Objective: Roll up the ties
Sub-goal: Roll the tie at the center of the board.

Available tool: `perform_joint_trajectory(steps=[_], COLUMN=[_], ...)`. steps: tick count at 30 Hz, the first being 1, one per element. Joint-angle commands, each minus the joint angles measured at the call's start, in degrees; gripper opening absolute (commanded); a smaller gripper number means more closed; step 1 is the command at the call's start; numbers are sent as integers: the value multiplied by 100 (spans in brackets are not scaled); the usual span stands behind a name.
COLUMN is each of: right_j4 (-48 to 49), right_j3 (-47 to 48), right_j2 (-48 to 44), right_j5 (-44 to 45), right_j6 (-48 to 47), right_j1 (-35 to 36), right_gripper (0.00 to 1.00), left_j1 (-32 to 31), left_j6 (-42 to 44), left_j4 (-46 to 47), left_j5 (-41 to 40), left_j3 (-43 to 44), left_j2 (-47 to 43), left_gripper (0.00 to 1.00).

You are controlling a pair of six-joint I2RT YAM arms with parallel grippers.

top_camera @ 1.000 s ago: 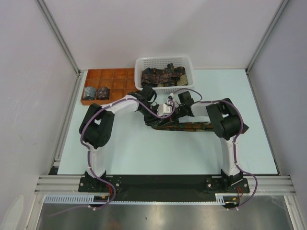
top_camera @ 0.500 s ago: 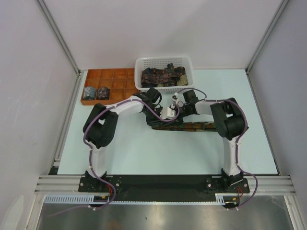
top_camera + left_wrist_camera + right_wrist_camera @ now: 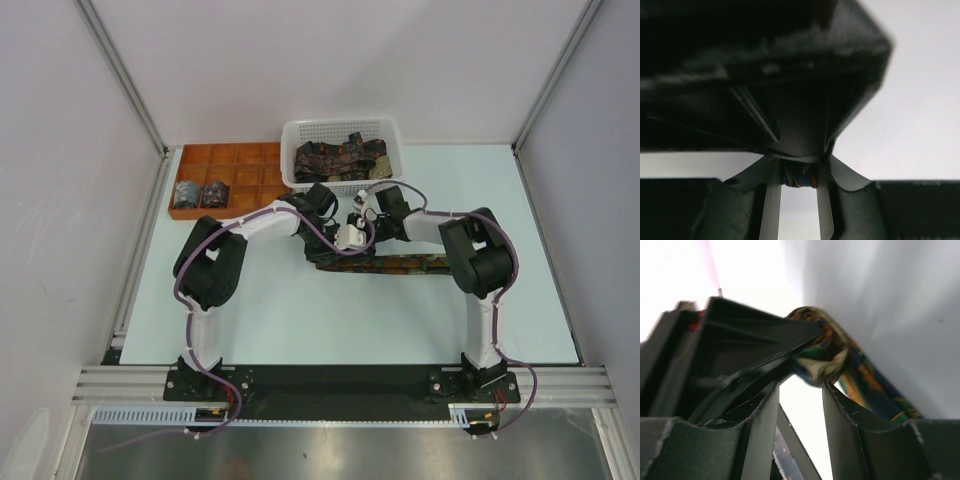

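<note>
See the tie (image 3: 400, 264) lying long and flat on the table (image 3: 300, 320), just in front of the white basket (image 3: 292, 140). Find its rolled end (image 3: 822, 352) near the middle of the table, pinched tight in the left gripper (image 3: 799, 175). Notice the right gripper (image 3: 800, 386) just beside that roll, fingers apart and holding nothing. Hold the left pinch firm so the little roll cannot spring loose. Bring the right fingers round the roll and squeeze gently. Only then let go with the left and turn the roll along the tie. Go slow, line up the edges, and leave the loose tail straight on the table. Afterwards, probably pop it into the orange tray (image 3: 240, 155), next to the two rolled ones (image 3: 200, 193).
</note>
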Motion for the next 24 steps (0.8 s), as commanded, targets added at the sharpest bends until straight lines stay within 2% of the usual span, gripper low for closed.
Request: perform_joint_trajectory(steps=[1,6,9,10,11,12,16,18,21,24], right_j4=[71,36,105,97,89,71,-131,-306,-552,-658], right_j3=[245,332,376,376,368,324,122,34,-63,-81], right_j2=[215,461,522,522,514,488,400,373,347,408], right_j5=[296,445,533,551,568,560,586,621,735,797], right_j6=[-10,-107,-72,-98,-116,-116,-318,-493,-844,-907], right_j1=[97,194,194,194,194,176,54,-8,-96,-131], right_gripper=[45,40,26,11,3,0,0,0,0,0], left_j1=[-60,-60,-51,-51,-51,-51,115,239,476,512], left_j6=[138,120,120,120,120,111,41,-108,-319,-276], left_j4=[-168,-98,-89,-71,-71,-62,78,244,552,790], left_j5=[-107,-64,-55,-55,-72,-72,59,251,638,753], left_j3=[-130,-209,-253,-280,-280,-297,-359,-394,-534,-745], left_j2=[168,115,89,80,54,54,-165,-271,-535,-711], left_gripper=[33,34,34,35,35,38,52,66,78,84])
